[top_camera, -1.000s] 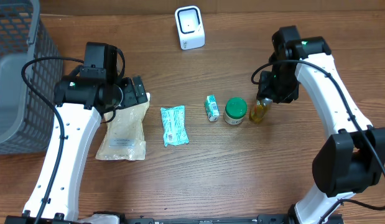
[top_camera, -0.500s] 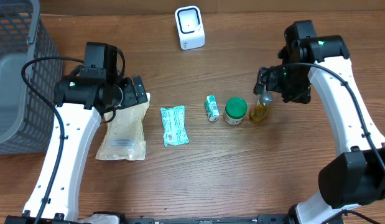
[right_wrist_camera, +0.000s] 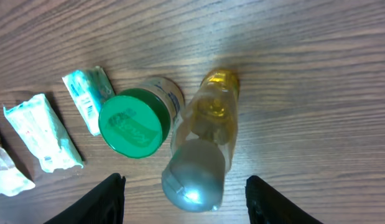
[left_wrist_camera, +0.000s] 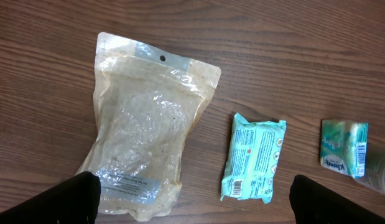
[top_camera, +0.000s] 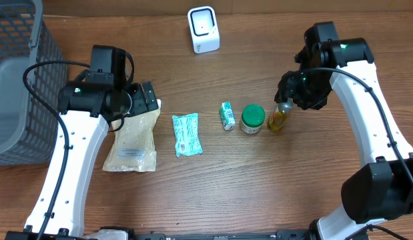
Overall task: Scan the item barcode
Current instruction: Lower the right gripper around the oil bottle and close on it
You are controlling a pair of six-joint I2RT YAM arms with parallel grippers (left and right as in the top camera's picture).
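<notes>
While the right pincer (right_wrist_camera: 187, 190) stands open, the yellow bottle (right_wrist_camera: 208, 124) sits between its fingers, untouched.

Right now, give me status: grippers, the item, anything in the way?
Left gripper open above pouch. Right gripper open over standing yellow bottle, no grip. Green-lidded jar close beside bottle.

Count on table: 1 clear pouch (top_camera: 131, 141), 1 teal packet (top_camera: 187, 135), 1 small carton (top_camera: 227, 115) (possibly a tissue pack), 1 green-lidded jar (top_camera: 252, 119), 1 yellow bottle (top_camera: 279, 119), 1 scanner (top_camera: 203, 29), 1 basket (top_camera: 19, 87).
</notes>
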